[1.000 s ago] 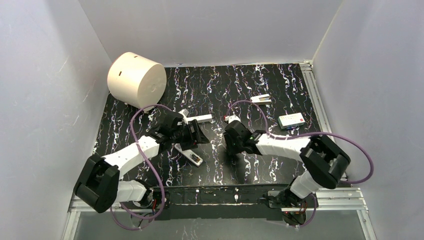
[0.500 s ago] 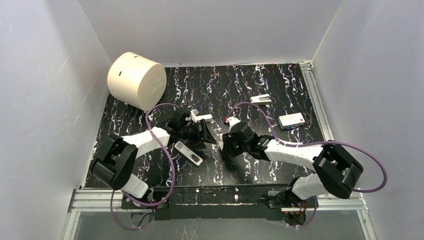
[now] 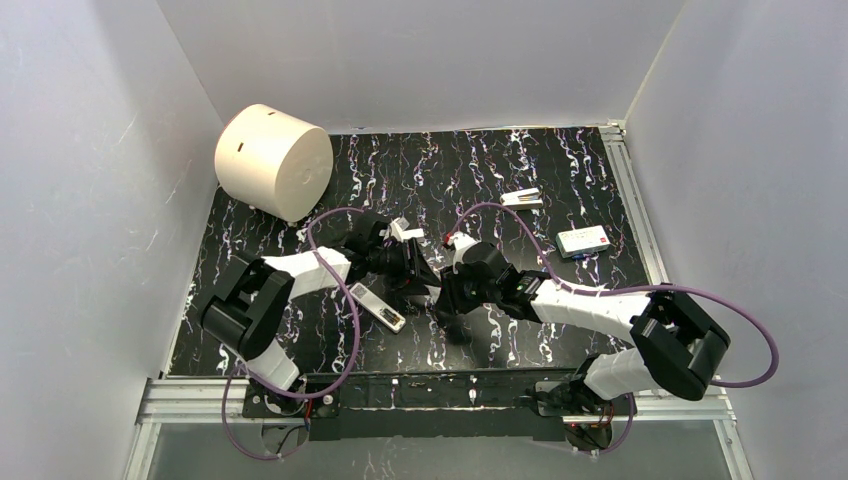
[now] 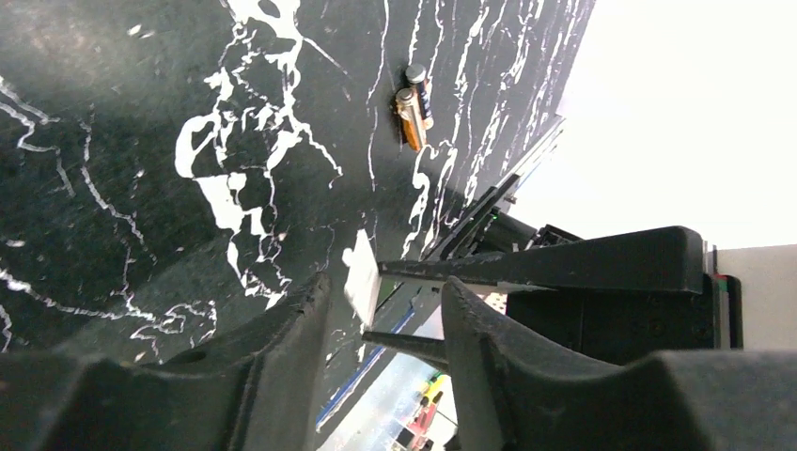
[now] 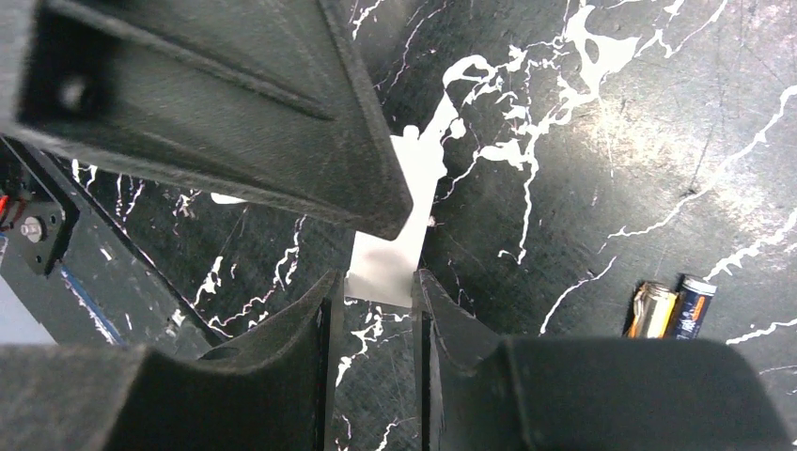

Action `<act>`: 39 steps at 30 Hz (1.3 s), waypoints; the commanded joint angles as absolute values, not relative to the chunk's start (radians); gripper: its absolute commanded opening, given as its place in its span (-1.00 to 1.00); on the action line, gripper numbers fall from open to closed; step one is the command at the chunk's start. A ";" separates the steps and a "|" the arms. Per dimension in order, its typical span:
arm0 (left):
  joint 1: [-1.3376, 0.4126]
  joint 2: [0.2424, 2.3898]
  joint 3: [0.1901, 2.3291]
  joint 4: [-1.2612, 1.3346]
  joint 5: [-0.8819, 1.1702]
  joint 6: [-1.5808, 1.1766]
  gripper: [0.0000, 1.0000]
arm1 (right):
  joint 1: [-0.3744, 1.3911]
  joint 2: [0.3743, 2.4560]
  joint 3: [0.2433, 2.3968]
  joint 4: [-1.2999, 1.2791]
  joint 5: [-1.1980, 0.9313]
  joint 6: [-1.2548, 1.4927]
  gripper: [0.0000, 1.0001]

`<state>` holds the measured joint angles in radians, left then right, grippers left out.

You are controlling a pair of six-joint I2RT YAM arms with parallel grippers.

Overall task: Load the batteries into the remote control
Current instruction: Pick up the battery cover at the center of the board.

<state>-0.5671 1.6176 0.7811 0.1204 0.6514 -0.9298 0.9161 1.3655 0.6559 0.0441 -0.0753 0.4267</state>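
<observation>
The white remote control (image 3: 377,307) lies flat on the black marbled table, just left of both grippers. The two batteries (image 4: 414,101) lie side by side on the table, also seen in the right wrist view (image 5: 672,310). My left gripper (image 3: 420,280) and right gripper (image 3: 443,297) meet tip to tip at mid-table. A plain white strip (image 5: 404,216) runs between them. My right gripper (image 5: 371,282) has its fingertips against both edges of the strip's end. My left gripper (image 4: 381,282) is open, with the strip's end (image 4: 362,277) inside the gap near one finger.
A large cream cylinder (image 3: 272,160) stands at the back left. A white box with a red mark (image 3: 583,240) and a small white item (image 3: 523,198) lie at the right. A white piece (image 3: 405,228) shows beside my left wrist.
My left arm has moved a little right and my right gripper has moved slightly left, so the two grippers, already close, now meet at mid-table. The remote has not moved.
</observation>
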 commanded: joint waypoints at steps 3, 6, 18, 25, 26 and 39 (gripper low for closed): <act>-0.578 1.652 0.779 0.218 0.743 -1.007 -0.36 | 0.919 1.346 0.663 0.099 -0.095 0.446 -0.37; -0.578 1.653 0.765 0.227 0.750 -1.013 -0.50 | 0.920 1.351 0.668 0.106 -0.092 0.452 -0.37; -0.578 1.597 0.758 0.245 0.731 -0.922 -1.00 | 0.920 1.323 0.671 0.090 -0.061 0.484 -0.04; -0.558 1.451 0.768 0.286 0.683 -0.857 -1.00 | 0.914 1.099 0.593 0.170 0.052 0.699 0.69; -0.553 1.431 0.770 0.299 0.681 -0.866 -1.00 | 0.915 1.053 0.578 0.187 0.088 0.751 0.70; -0.540 1.194 0.792 0.418 0.543 -1.107 -1.00 | 0.914 0.823 0.508 0.391 0.354 1.248 0.65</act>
